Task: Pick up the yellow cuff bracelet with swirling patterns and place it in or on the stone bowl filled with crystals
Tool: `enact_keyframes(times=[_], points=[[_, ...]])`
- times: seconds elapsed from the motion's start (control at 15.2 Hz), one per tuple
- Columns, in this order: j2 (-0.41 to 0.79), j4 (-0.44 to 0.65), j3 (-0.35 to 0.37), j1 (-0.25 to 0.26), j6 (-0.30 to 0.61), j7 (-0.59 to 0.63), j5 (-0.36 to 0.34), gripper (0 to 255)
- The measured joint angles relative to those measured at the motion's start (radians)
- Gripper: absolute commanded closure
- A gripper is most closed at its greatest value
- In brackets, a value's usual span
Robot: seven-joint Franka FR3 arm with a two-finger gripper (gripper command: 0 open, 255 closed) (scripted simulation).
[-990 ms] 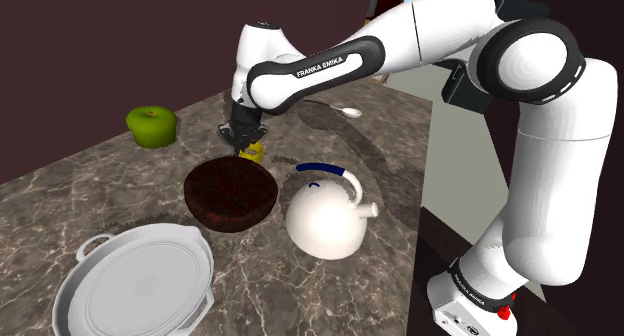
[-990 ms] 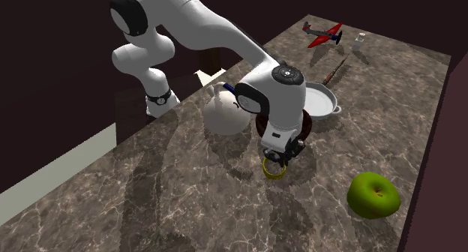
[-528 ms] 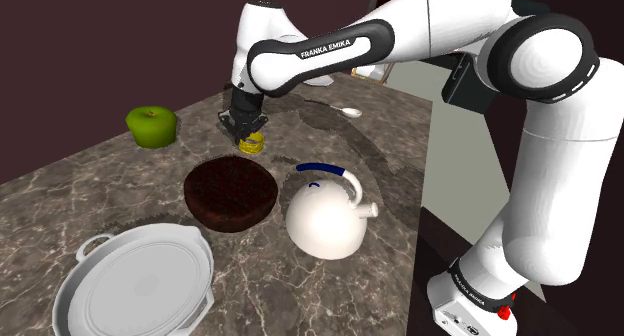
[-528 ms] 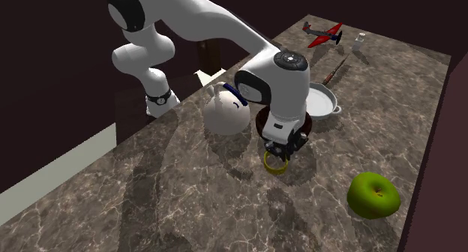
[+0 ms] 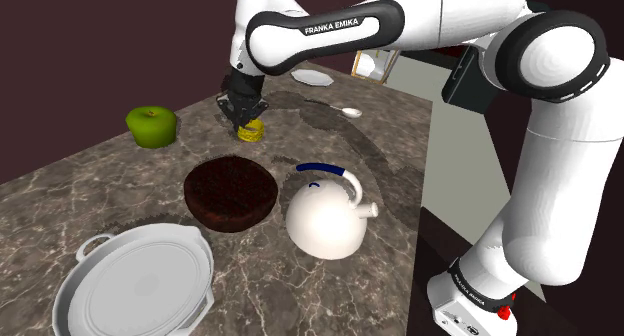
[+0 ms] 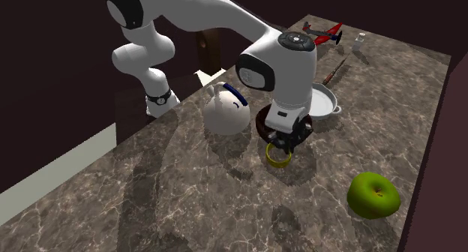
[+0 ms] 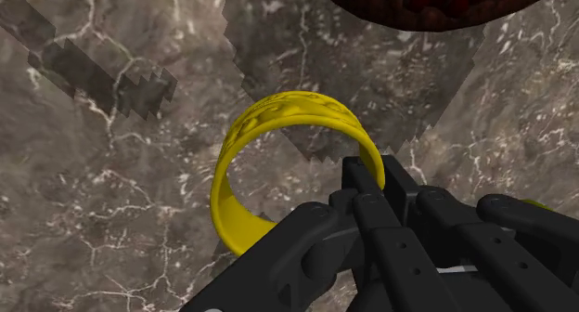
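Yellow cuff bracelet (image 7: 278, 110) clamped by its band in my hand (image 7: 371, 175), hanging beneath it, near the dark bowl (image 5: 230, 192)

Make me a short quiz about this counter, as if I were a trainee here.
1. True or false: the gripper is shut on the yellow bracelet.
2. What stands beside the dark bowl, on the shoulder view's right?
A. a white kettle
B. a banana
C. a mug
3. Fill in the missing word: the apple near the counter's far edge is ___ in colour.

Key: 1 true; 2 A; 3 green.
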Motion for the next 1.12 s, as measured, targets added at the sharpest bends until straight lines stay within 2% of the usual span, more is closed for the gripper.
enact_keyframes(times=[0.79, 1.12], points=[[-0.029, 0.117, 0.007, 0.001, -0.144, -0.006, 0.013, 255], [-0.087, 0.047, 0.032, 0.043, -0.130, 0.066, 0.013, 255]])
